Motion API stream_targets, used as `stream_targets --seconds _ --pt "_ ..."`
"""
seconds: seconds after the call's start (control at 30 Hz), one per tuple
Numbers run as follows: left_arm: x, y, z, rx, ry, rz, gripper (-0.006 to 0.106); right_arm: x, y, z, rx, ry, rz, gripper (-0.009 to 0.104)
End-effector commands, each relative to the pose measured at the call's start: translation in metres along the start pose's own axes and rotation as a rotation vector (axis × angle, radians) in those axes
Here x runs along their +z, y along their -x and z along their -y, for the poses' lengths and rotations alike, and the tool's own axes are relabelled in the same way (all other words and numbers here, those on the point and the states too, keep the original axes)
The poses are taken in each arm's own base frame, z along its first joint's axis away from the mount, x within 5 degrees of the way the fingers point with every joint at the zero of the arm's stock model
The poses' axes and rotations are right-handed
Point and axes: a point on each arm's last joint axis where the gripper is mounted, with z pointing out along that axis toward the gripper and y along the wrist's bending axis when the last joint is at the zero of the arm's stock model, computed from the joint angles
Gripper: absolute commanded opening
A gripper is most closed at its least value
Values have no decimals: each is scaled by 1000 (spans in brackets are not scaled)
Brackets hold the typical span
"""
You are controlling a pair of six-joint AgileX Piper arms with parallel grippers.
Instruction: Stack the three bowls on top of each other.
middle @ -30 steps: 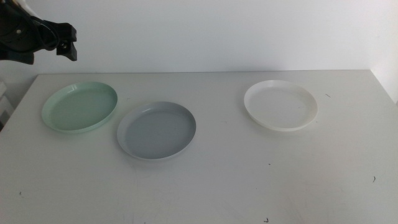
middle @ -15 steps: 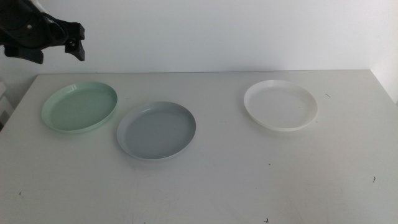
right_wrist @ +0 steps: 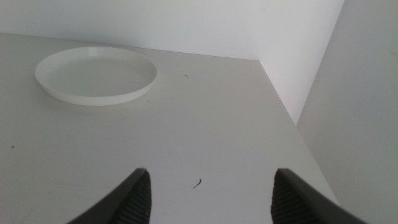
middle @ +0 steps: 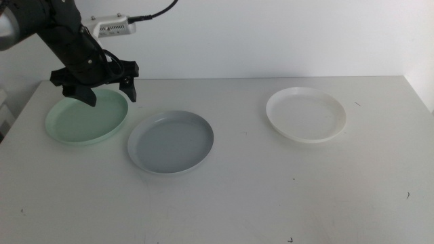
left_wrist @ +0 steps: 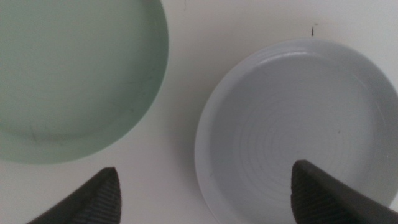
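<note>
A mint green bowl [middle: 87,117] lies at the left of the table, a pale grey bowl [middle: 171,141] beside it, and a white bowl [middle: 306,114] apart at the right. My left gripper [middle: 107,91] is open above the back of the green bowl, its jaws pointing down. In the left wrist view its jaws span the gap between the green bowl [left_wrist: 68,74] and the grey bowl [left_wrist: 298,130]. My right gripper [right_wrist: 208,190] is open and empty, low over the table, out of the middle view; the white bowl [right_wrist: 95,75] lies ahead of it.
The white table [middle: 271,190] ends at a white wall [middle: 271,34] behind. A side wall [right_wrist: 360,93] stands along the table's right edge. Small dark specks mark the tabletop.
My left arm has swung down and to the right from the upper left corner, coming over the back of the green bowl. The bowls have not moved.
</note>
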Motion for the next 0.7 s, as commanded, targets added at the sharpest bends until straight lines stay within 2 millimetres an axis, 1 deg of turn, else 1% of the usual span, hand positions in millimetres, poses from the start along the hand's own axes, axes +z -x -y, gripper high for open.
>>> stream_targets --seconds 0.0,0.2,0.4,0.5,0.67 --pt "-20 6 7 -25 -43 61 105 -3 11 1 -20 -5 113 50" --pt "10 5 5 -38 -52 -13 105 -3 11 1 -20 -5 113 50" --pt "46 2 3 -60 -59 -91 103 -3 11 1 -20 -5 113 50" --pt "62 0 3 -62 -76 -123 96 -3 11 1 -20 -5 113 50" --pt "82 -4 5 -66 -114 -167 76 -3 11 1 -20 -5 113 50"
